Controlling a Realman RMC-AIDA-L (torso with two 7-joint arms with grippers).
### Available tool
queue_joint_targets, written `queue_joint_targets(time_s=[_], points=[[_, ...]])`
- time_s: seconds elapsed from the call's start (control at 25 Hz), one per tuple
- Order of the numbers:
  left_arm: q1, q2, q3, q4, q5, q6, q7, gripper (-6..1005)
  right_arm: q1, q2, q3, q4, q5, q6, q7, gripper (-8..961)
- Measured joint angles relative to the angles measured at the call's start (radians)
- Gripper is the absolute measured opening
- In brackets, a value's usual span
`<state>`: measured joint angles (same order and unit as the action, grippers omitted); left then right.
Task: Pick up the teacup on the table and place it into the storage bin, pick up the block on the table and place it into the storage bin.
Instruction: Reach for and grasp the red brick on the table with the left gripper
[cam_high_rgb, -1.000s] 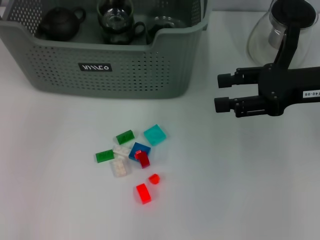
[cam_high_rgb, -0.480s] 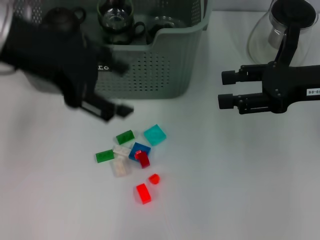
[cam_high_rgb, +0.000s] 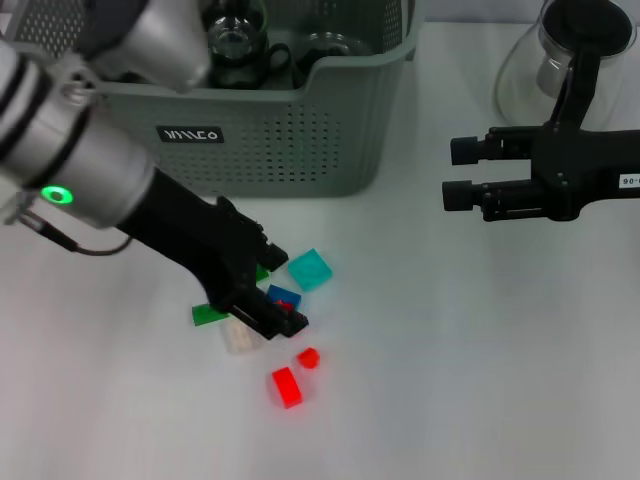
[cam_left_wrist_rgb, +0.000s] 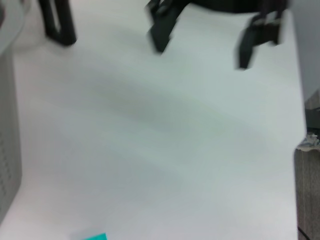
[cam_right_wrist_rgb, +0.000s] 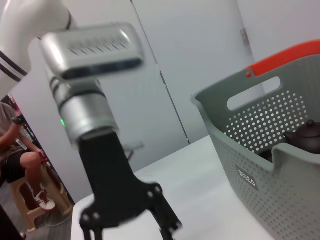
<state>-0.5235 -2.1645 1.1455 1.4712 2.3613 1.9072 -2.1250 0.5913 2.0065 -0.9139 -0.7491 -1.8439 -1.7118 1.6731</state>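
1. The left gripper (cam_high_rgb: 272, 312) was down over the scatter of blocks (cam_high_rgb: 270, 315) on the table (cam_high_rgb: 480, 380), its arm reaching in from 10 o'clock in the head view.
2. Its fingers (cam_high_rgb: 290, 322) stood parted, as the right wrist view also showed (cam_right_wrist_rgb: 127, 220), with nothing clearly held between them.
3. A dark red block (cam_high_rgb: 284, 301) and a blue block (cam_high_rgb: 280, 295) lay right at the fingertips, partly hidden by them.
4. A teal block (cam_high_rgb: 310, 269) sat at 1 o'clock from the gripper, apart from it.
5. Two bright red blocks lay at 5 o'clock: a small one (cam_high_rgb: 308, 357) near the tips and a larger one (cam_high_rgb: 286, 387) farther out.
6. A green block (cam_high_rgb: 207, 315) and a clear block (cam_high_rgb: 240, 338) showed at 8 o'clock, beside the wrist.
7. The bin (cam_high_rgb: 300, 140) stood at 12 o'clock from the blocks, holding a teacup (cam_high_rgb: 232, 40).
8. The right gripper (cam_high_rgb: 462, 172) hovered well apart at 2 o'clock, open and empty, in front of a glass pot (cam_high_rgb: 530, 70).
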Motion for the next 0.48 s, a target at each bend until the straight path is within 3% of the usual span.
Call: queue_joint_targets(time_s=[0.48], points=[[-0.021,-0.005,0.169,-0.154,0.095,-0.208,-0.011,814,-0.001,0.0,0.002,0.01,0.0,0.001,-0.008,776]])
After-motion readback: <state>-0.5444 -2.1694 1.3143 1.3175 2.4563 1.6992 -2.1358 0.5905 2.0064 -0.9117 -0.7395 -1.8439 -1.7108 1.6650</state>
